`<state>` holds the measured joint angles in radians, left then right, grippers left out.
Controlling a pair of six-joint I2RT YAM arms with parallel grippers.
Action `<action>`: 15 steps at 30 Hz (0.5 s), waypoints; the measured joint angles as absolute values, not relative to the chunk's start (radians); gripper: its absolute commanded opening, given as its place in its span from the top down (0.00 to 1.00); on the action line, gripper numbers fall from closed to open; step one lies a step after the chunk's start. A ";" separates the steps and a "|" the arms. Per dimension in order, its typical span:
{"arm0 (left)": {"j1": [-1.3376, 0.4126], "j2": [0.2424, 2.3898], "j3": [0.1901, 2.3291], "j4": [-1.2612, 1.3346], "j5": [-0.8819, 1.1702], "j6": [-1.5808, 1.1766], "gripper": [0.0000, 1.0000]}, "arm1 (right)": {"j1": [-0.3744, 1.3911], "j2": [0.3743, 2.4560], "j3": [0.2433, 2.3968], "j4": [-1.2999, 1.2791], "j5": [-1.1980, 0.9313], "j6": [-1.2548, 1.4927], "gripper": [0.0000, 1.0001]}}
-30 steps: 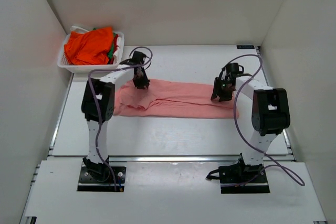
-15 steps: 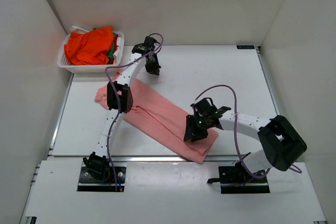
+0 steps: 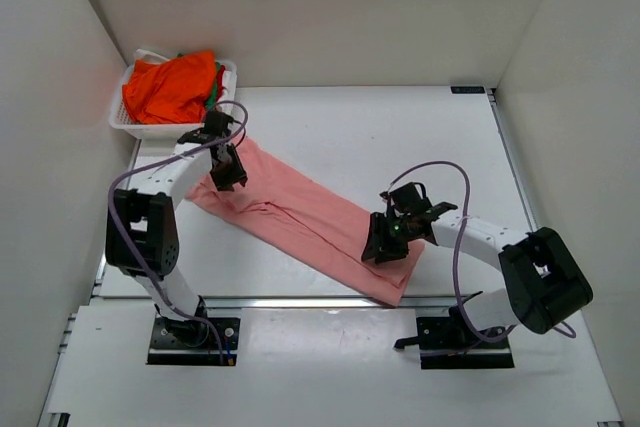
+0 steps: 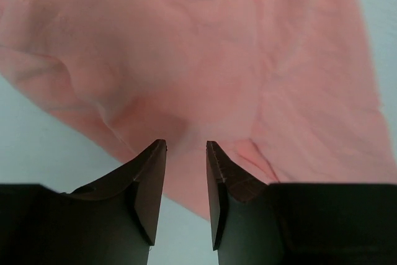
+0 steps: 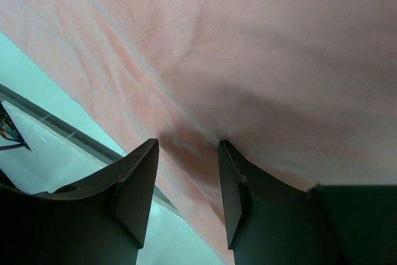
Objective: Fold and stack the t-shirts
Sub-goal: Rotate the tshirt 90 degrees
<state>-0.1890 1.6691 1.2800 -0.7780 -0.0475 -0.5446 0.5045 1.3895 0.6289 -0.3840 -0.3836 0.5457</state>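
A salmon-pink t-shirt point(image 3: 300, 215), folded into a long strip, lies slantwise on the table point(image 3: 400, 137), running from near the white basket point(image 3: 122, 123), which holds an orange t-shirt point(image 3: 170, 87), toward the front edge. At its far end the left gripper point(image 3: 229, 179) hovers with jaws narrowly parted, holding nothing. At the near end the right gripper point(image 3: 384, 249) rests on the cloth with jaws parted, holding nothing.

white table point(image 3: 400, 137), walled at the far side, left and right. a salmon-pink shirt point(image 3: 300, 212) lies flat on it, folded into a long band running slantwise from far left to near right, its near end just beside the table's near edge. a white slotted basket point(image 3: 150, 130) stands in the far left corner.
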 measured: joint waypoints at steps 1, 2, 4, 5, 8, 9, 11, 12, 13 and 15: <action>-0.182 1.683 1.246 -0.754 -0.060 -0.547 0.57 | 0.502 1.382 0.621 -0.377 -0.386 0.545 0.58; -0.184 1.703 1.215 -0.723 -0.072 -0.551 0.56 | 0.500 1.375 0.616 -0.373 -0.385 0.545 0.58; -0.202 1.759 1.154 -0.661 -0.092 -0.566 0.55 | 0.495 1.361 0.602 -0.364 -0.385 0.543 0.58; -0.213 1.794 1.134 -0.641 -0.096 -0.574 0.54 | 0.493 1.353 0.595 -0.359 -0.385 0.543 0.58; -0.246 1.856 1.205 -0.633 -0.127 -0.595 0.62 | 0.487 1.318 0.564 -0.340 -0.381 0.549 0.58; -0.257 1.897 1.261 -0.663 -0.137 -0.593 0.62 | 0.487 1.300 0.549 -0.332 -0.378 0.556 0.59; -0.284 2.012 1.425 -0.705 -0.133 -0.591 0.62 | 0.494 1.253 0.510 -0.315 -0.365 0.573 0.58; -0.298 2.084 1.539 -0.750 -0.123 -0.588 0.65 | 0.499 1.225 0.489 -0.305 -0.359 0.586 0.59; -0.313 2.168 1.677 -0.791 -0.112 -0.580 0.65 | 0.510 1.199 0.469 -0.297 -0.352 0.598 0.59; -0.346 2.339 1.960 -0.864 -0.086 -0.567 0.65 | 0.539 1.157 0.433 -0.271 -0.340 0.625 0.59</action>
